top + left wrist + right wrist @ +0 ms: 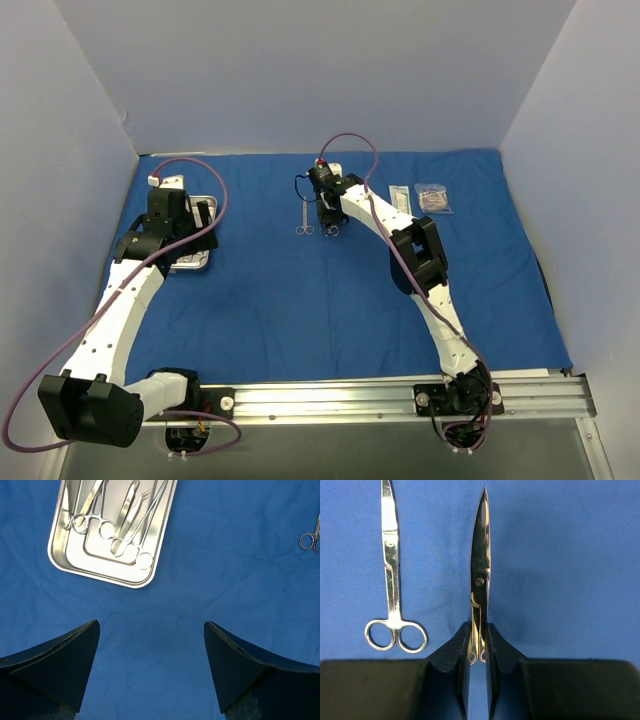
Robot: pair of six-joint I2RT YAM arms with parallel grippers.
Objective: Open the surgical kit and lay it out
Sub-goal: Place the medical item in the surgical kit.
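The royal-blue cloth wrap lies spread flat over the table. The steel tray sits at the left and holds several scissor-handled clamps and tweezers. My left gripper is open and empty over bare cloth, just short of the tray; in the top view it hangs above the tray. My right gripper is shut on a pair of steel scissors by the handles, blades flat side to the camera and pointing away. A second pair lies flat on the cloth to its left. Two small packets lie at the back right.
White walls close in the back and both sides. A metal rail runs along the near edge with the arm bases on it. The laid-out scissors also show at the right edge of the left wrist view.
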